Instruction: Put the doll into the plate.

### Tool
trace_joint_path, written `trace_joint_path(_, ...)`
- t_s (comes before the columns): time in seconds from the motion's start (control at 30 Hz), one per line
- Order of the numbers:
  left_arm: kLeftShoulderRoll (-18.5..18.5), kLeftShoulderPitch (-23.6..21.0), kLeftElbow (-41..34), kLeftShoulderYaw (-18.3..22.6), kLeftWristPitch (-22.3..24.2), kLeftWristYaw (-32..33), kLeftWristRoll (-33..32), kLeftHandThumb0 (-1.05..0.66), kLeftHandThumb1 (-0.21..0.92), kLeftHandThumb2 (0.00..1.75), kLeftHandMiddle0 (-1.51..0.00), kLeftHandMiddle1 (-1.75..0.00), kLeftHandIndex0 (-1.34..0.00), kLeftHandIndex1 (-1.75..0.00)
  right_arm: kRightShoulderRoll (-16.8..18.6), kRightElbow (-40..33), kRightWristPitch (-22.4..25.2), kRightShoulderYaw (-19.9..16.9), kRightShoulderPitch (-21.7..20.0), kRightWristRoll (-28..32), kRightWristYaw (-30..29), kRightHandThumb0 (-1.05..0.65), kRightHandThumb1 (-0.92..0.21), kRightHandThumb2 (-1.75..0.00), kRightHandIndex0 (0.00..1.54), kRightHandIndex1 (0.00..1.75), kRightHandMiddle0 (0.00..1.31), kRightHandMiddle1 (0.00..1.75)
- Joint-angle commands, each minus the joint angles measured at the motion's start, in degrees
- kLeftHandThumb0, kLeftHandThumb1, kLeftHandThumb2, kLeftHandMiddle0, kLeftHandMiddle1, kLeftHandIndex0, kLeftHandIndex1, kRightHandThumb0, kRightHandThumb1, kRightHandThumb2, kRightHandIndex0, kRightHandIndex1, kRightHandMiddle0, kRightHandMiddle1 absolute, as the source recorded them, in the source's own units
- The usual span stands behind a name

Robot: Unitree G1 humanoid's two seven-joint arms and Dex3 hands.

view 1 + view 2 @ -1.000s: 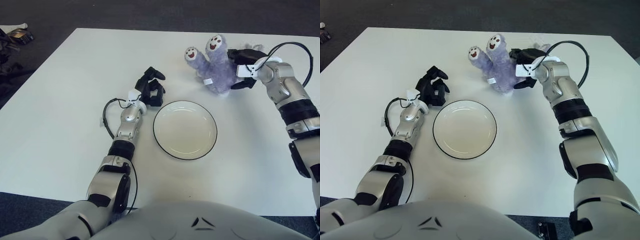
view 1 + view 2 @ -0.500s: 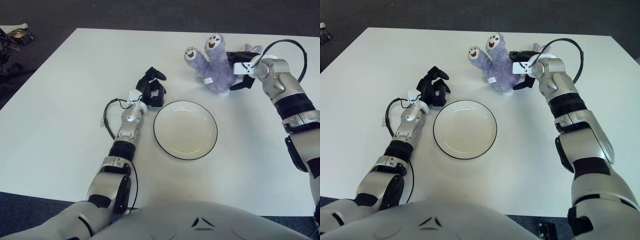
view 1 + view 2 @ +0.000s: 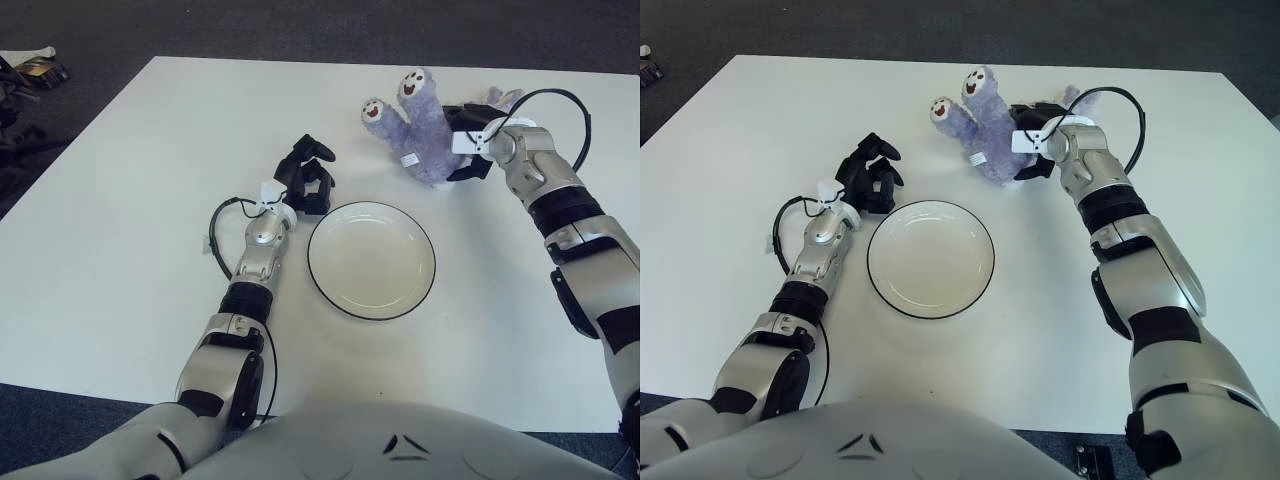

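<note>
A purple plush doll point(image 3: 418, 132) with two white smiling feet pointing up stands at the back of the white table point(image 3: 120, 220), beyond the plate. My right hand point(image 3: 462, 142) is open around its right side, its black fingers not gripping the plush. The round white plate point(image 3: 371, 259) with a dark rim lies bare in the middle, in front of and a little to the left of the doll. My left hand point(image 3: 306, 175) shows just left of the plate's far rim, fingers curled, holding nothing.
A black cable loops from my right wrist point(image 3: 560, 100) above the table's back right. Dark objects point(image 3: 30, 75) lie on the floor off the table's far left corner. The table's back edge runs just behind the doll.
My right hand has nudged the doll a little leftward. The left hand and plate stay put.
</note>
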Motion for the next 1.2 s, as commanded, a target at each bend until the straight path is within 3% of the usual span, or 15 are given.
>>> trace_joint_path(0.0, -0.8, 4.6, 2.1, 0.0, 0.4, 0.3, -0.5, -0.01, 0.29, 1.33, -0.67, -1.75, -0.44, -1.64, 2.2, 2.7, 0.3, 1.3, 2.4, 0.4, 0.9, -0.39, -0.17, -1.05, 0.10, 0.24, 0.00, 0.38)
trace_joint_path(0.17, -0.9, 4.6, 1.9, 0.1, 0.8, 0.1, -0.7, -0.02, 0.28, 1.33, -0.68, -1.75, -0.45, -1.62, 3.0, 4.0, 0.5, 0.9, 3.1, 0.6, -2.5, -0.13, -0.11, -1.19, 0.02, 0.96, 0.00, 0.73)
trace_joint_path(0.3, -0.9, 4.5, 1.8, 0.1, 1.1, 0.0, -0.9, -0.01, 0.31, 1.33, -0.54, -1.75, -0.48, -1.72, 3.7, 3.8, 0.8, 0.7, 4.7, -0.4, -10.2, 0.14, -0.08, -1.39, 0.00, 1.37, 0.01, 1.36)
trace_joint_path(0.4, -0.9, 4.6, 1.7, 0.1, 1.2, 0.0, -0.9, -0.01, 0.32, 1.32, -0.51, -1.75, -0.48, -1.73, 3.8, 3.9, 0.9, 1.0, 5.5, -0.9, -14.5, 0.21, -0.08, -1.45, 0.05, 1.61, 0.07, 1.57)
trace_joint_path(0.53, -0.8, 4.5, 1.8, 0.2, 1.1, -0.4, -1.0, -0.01, 0.32, 1.32, -0.50, -1.75, -0.49, -1.74, 4.0, 5.7, -0.4, 1.3, 6.3, -1.5, -20.8, 0.24, -0.10, -1.47, 0.13, 1.71, 0.18, 1.69)
trace_joint_path(0.57, -0.7, 4.5, 1.8, 0.2, 1.1, -0.4, -1.1, -0.01, 0.32, 1.32, -0.50, -1.75, -0.49, -1.74, 4.0, 6.2, -0.9, 1.3, 6.3, -1.6, -22.1, 0.31, -0.22, -1.36, 0.27, 1.72, 0.27, 1.71)
trace_joint_path(0.6, -0.7, 4.5, 1.8, 0.2, 1.1, -0.5, -1.1, -0.01, 0.32, 1.32, -0.50, -1.75, -0.49, -1.74, 4.1, 6.9, -1.9, 1.1, 6.5, -1.5, -24.0, 0.33, -0.26, -1.32, 0.31, 1.73, 0.31, 1.72)
trace_joint_path(0.63, -0.7, 4.5, 1.8, 0.2, 1.1, -0.5, -1.1, -0.01, 0.32, 1.32, -0.50, -1.75, -0.49, -1.74, 4.1, 7.5, -2.6, 1.0, 6.6, -1.4, -25.4, 0.37, -0.31, -1.28, 0.39, 1.73, 0.42, 1.73)
trace_joint_path(0.77, -0.6, 4.4, 1.9, 0.2, 0.9, -0.5, -1.1, -0.01, 0.32, 1.32, -0.50, -1.75, -0.49, -1.74, 4.3, 9.4, -5.8, 0.1, 7.0, 0.0, -29.6, 0.44, -0.35, -1.27, 0.53, 1.74, 0.62, 1.74)
trace_joint_path(0.97, -0.5, 4.4, 2.0, 0.3, 0.8, -0.7, -1.3, -0.01, 0.32, 1.32, -0.50, -1.75, -0.49, -1.74, 4.2, 8.9, -9.1, -1.5, 8.7, 2.0, -33.5, 0.46, -0.33, -1.30, 0.59, 1.75, 0.84, 1.75)
trace_joint_path(1.17, -0.3, 4.1, 2.3, 0.3, 0.9, -0.5, -1.2, -0.01, 0.32, 1.32, -0.50, -1.75, -0.49, -1.74, 4.3, 8.3, -10.1, -2.3, 9.2, 3.0, -34.8, 0.45, -0.38, -1.24, 0.55, 1.74, 0.93, 1.75)
